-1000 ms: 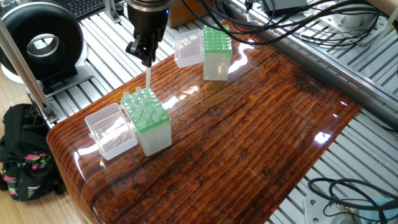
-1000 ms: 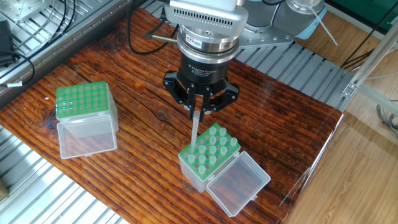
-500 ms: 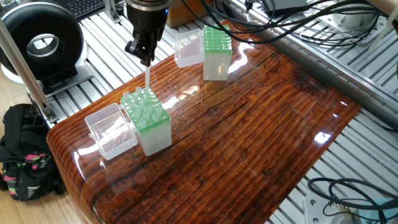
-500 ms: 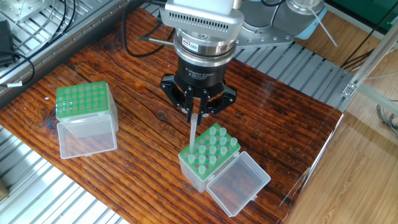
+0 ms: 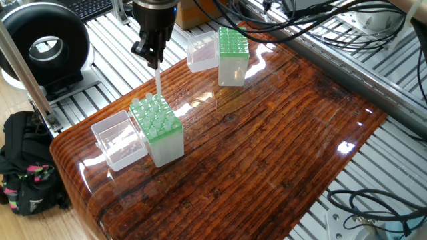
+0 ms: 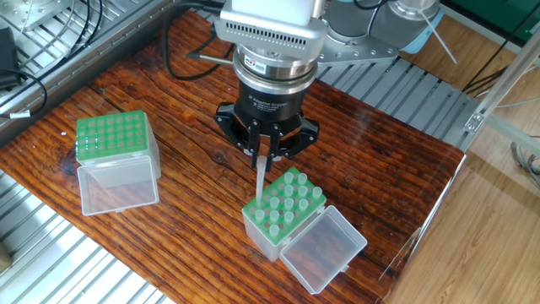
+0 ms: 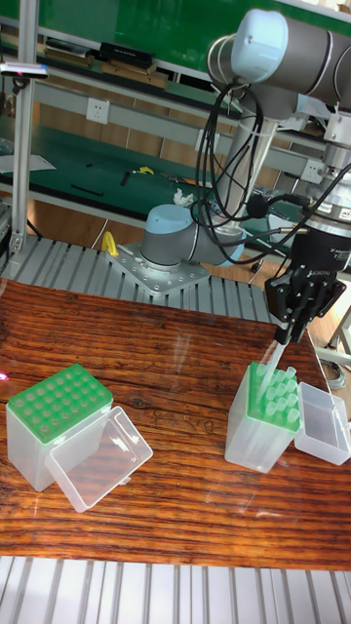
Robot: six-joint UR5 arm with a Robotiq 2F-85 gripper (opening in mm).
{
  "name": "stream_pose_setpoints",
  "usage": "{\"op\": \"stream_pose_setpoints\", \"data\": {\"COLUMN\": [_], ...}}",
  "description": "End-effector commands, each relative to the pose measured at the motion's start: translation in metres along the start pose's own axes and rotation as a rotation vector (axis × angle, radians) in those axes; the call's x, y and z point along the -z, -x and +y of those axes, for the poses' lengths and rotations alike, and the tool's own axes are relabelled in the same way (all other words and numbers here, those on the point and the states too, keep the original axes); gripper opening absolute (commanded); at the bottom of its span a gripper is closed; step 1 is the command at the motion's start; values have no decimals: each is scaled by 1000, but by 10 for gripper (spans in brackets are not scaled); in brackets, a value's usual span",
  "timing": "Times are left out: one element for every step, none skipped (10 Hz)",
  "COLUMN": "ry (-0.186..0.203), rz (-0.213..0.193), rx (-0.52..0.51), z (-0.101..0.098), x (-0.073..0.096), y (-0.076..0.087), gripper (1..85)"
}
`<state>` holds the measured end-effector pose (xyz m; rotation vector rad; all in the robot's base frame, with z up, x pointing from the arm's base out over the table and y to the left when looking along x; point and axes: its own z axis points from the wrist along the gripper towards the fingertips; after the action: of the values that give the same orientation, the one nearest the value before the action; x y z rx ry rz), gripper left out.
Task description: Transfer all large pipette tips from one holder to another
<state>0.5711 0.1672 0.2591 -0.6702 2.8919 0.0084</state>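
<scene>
You've got the partly filled holder (image 6: 283, 215) nearest in the other fixed view, lid open at its near right, tips (image 6: 287, 203) standing in the green grid. Above it the gripper (image 6: 262, 156) is opening to let go of one tip (image 6: 261, 179), lower end just at the grid. Step looks like put-down: next, let go, then lift clear.

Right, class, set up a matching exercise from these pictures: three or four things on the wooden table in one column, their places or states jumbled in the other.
1. black two-finger tool
2. translucent whitish pipette tip
3. green-topped holder partly filled with tips
4. green-topped holder with bare holes

a. apart from the arm, lid open
b. below the tool, lid open
c. opening to let go of a tip
d. hanging upright, being put down

Pairs: 1-c, 2-d, 3-b, 4-a
</scene>
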Motion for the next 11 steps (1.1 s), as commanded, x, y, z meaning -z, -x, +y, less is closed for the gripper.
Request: {"op": "stream_pose_setpoints", "data": {"ry": [21, 21, 24, 24, 25, 23, 0, -9, -24, -24, -16], "rz": [3, 3, 5, 5, 8, 17, 19, 17, 24, 26, 22], "rx": [3, 3, 3, 1, -9, -24, -36, -53, -62, -82, -115], "z": [4, 4, 5, 5, 6, 6, 0, -6, -16, -22, -26], "x": [1, 1, 1, 2, 5, 11, 18, 26, 37, 46, 52], "y": [0, 0, 0, 0, -2, -5, -9, -16, -28, -38, -47], "gripper": [350, 357, 360, 360, 333, 313, 220, 120, 10, 10, 10]}}
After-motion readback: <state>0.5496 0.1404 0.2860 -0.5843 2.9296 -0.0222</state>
